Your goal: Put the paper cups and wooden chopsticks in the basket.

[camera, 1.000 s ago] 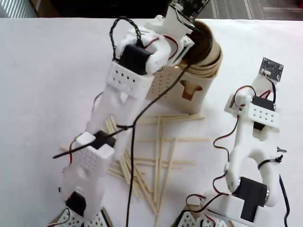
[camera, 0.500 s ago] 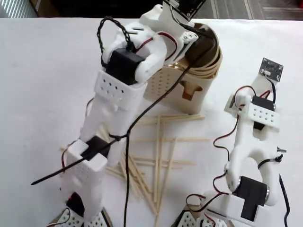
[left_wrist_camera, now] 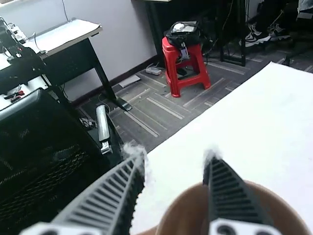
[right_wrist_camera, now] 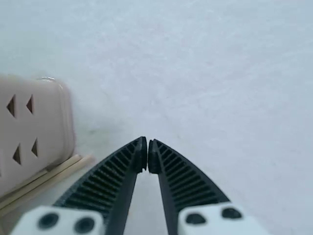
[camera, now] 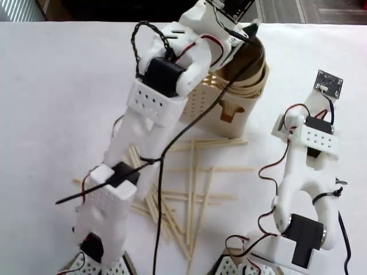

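Left gripper point(left_wrist_camera: 173, 155) spread wide, nothing clamped, above paper cup point(camera: 248, 57) sitting in basket point(camera: 229, 117). Right gripper point(right_wrist_camera: 147, 147) pinched closed, empty, near basket. Chopsticks point(camera: 192, 189) scattered on table point(camera: 57, 86) between arms.

The desk point(camera: 57, 86) is white, the basket point(camera: 246, 121) beige with rows of small holes, the chopsticks point(camera: 192, 189) pale wood, the paper cup point(left_wrist_camera: 186, 215) brown. The left hand point(left_wrist_camera: 173, 157) and right hand point(right_wrist_camera: 147, 147) are black and ribbed.
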You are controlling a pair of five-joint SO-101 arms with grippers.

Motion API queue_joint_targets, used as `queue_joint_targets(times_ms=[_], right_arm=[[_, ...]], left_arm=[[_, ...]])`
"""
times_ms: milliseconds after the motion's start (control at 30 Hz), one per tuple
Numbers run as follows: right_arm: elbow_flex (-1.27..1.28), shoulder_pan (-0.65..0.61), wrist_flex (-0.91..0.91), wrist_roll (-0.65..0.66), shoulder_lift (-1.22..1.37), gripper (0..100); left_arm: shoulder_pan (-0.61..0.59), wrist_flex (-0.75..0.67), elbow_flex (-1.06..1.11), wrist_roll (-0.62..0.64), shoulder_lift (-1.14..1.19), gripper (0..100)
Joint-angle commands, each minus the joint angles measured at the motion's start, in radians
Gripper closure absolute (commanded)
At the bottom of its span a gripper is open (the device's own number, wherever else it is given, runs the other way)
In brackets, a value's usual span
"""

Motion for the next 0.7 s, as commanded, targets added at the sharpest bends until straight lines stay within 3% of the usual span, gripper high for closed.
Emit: queue_joint_targets(times_ms=[0, 333, 667], right_arm=[[-0.038, -0.012, -0.008, 0.005, -0.004, 98.1], [-0.038, -0.012, -0.01, 0.005, -0.004, 98.1], [-0.037, -0.012, -0.008, 0.005, -0.008, 98.1]], left_arm=[[0.012, -0.014, -0.011, 0.006, 0.027, 80], [0.013, 0.006, -0.049, 0.0, -0.005, 80], [-0.087, 0.339, -0.215, -0.084, -0.177, 84]])
